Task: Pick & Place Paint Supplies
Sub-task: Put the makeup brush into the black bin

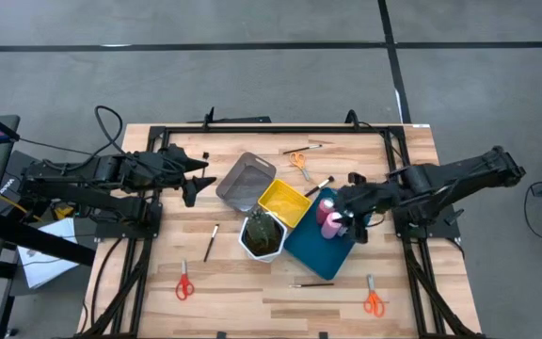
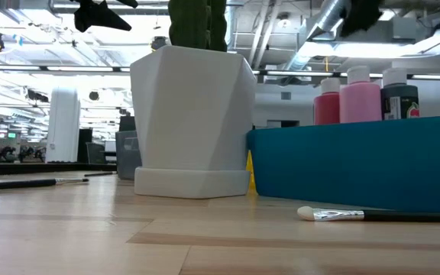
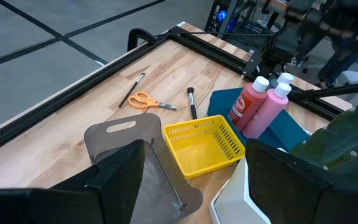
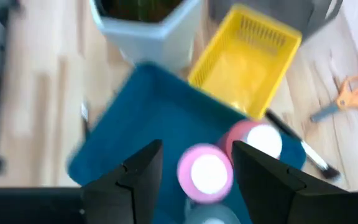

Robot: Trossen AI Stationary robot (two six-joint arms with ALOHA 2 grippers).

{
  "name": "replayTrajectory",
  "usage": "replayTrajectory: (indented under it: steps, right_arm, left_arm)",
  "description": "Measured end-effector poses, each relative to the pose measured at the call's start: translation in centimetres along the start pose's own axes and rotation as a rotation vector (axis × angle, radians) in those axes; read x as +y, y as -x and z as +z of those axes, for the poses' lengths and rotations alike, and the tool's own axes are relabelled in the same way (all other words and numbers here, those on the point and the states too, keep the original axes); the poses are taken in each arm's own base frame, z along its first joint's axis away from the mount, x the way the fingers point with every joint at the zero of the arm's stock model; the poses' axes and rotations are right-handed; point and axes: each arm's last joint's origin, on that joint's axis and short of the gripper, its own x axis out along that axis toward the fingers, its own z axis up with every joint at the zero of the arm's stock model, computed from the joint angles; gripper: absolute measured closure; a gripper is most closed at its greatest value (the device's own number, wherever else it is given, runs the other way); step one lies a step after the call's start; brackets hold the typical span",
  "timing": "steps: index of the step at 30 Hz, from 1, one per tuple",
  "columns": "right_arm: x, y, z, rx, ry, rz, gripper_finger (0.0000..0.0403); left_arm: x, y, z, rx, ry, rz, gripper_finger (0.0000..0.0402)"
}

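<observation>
Over the blue tray [image 1: 313,247] right of centre, right gripper [image 1: 350,224] with jaws parted above two pink bottles [image 1: 329,218] standing in it, left gripper [image 1: 194,177] at upper left, jaws parted, holding nothing, beside grey tray [image 1: 245,181].

Three trays sit mid-table in a diagonal row: one tray [image 1: 244,181] far-left, another [image 1: 283,202] in the middle, the third [image 1: 312,247] near-right, holding bottles [image 1: 328,216]. The pot [image 1: 262,235] stands just before the middle tray. Scissors [image 1: 185,285] lie near-left.
</observation>
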Motion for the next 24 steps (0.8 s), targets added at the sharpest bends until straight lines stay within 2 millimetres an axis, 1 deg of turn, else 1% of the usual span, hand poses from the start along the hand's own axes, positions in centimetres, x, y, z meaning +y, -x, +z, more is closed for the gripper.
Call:
replayTrajectory:
  steps: [4,6,12,16,19,24]
  right_arm:
    - [-0.4,2.5,0.5,-0.174,-0.102,0.054,0.0216]
    - [-0.8,3.6,0.5,-0.243,-0.165,0.038,0.0218]
    - [-2.0,6.7,0.1,-0.438,-0.320,-0.069,0.0225]
    - [-2.9,8.1,-0.3,-0.551,-0.411,-0.199,0.0228]
    - [-3.3,8.8,-0.6,-0.588,-0.425,-0.227,0.0227]
    - [-3.3,9.5,-1.1,-0.569,-0.406,-0.133,0.0227]
  left_arm:
    - [0.0,0.0,0.0,0.000,0.000,0.000,0.0129]
    - [0.0,0.0,0.0,-0.001,0.000,0.000,0.0129]
    - [-0.2,0.0,0.3,-0.034,-0.021,-0.016,0.0129]
    - [-0.4,0.0,0.9,-0.089,-0.068,-0.037,0.0129]
    - [-0.6,0.1,1.3,-0.133,-0.096,-0.051,0.0129]
    - [-0.6,0.1,1.4,-0.138,-0.101,-0.053,0.0129]
